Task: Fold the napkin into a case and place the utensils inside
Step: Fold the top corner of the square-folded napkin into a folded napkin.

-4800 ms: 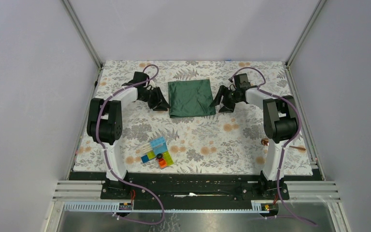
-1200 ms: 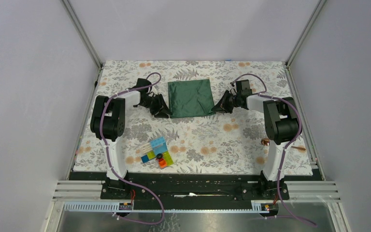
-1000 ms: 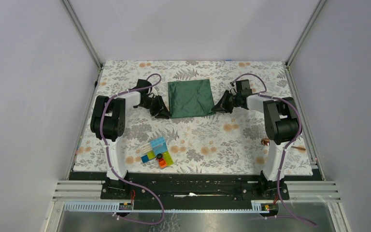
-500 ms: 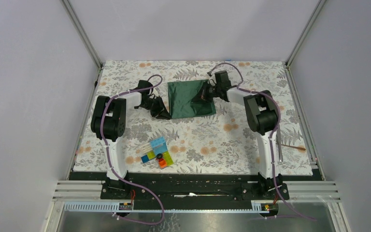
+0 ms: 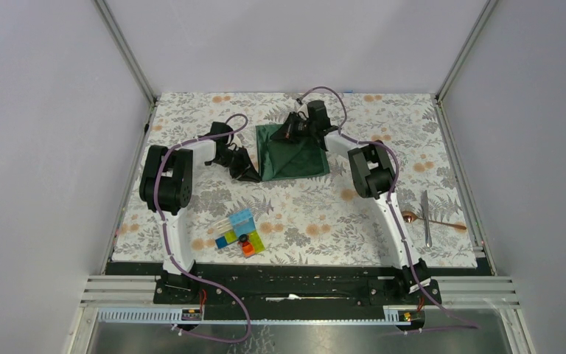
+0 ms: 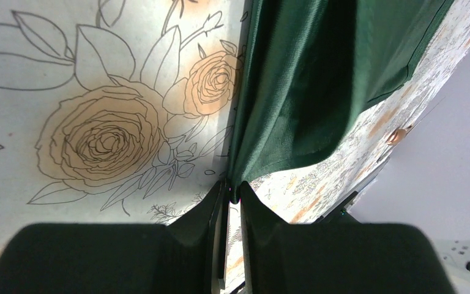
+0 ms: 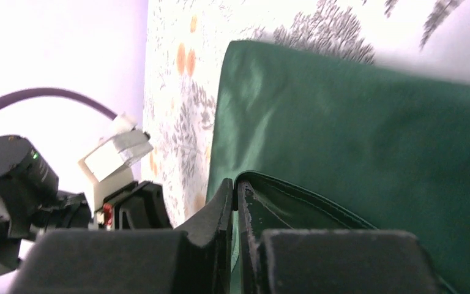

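Napkin corner sits pinched between the left fingers, a lifted fold between the right fingers.

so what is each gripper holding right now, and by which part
Both hold the napkin: the left gripper pinches its near-left corner, the right gripper a hemmed edge folded over the cloth.

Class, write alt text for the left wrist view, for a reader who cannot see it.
The left gripper pinches a corner of the dark green napkin. The cloth drapes across a rose-patterned table covering.
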`<state>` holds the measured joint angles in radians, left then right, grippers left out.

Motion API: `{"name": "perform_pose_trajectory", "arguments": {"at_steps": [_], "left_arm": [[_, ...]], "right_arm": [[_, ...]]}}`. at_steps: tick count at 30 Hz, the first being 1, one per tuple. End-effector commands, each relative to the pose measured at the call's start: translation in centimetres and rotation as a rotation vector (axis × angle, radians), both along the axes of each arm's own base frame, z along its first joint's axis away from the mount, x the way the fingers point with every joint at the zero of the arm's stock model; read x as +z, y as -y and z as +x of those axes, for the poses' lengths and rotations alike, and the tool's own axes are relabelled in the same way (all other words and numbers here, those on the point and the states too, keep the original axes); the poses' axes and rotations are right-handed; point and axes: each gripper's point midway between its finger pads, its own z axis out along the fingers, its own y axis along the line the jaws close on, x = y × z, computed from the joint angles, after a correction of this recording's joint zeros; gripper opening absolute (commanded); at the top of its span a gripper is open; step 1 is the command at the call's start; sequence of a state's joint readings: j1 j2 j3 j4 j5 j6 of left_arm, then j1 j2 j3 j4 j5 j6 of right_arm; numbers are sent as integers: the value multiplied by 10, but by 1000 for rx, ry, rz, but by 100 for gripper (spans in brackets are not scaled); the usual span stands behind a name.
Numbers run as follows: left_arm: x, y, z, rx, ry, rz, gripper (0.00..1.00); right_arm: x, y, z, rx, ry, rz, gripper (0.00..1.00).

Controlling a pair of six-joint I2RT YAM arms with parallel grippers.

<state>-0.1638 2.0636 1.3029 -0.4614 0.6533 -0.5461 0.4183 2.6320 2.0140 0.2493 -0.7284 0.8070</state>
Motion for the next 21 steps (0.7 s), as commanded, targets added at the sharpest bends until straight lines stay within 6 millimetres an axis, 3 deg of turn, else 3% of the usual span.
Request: {"name": "perform_pose_trajectory", "arguments": {"at_steps": [1,21], "left_arm": [[-14,-7,5,-9,13,51,16],[-15,-9,5,-7,11,53,16]], "right_arm": [[23,-22,21,6,76,105,0],[11,-47,49,-40,184,160,0]]}}
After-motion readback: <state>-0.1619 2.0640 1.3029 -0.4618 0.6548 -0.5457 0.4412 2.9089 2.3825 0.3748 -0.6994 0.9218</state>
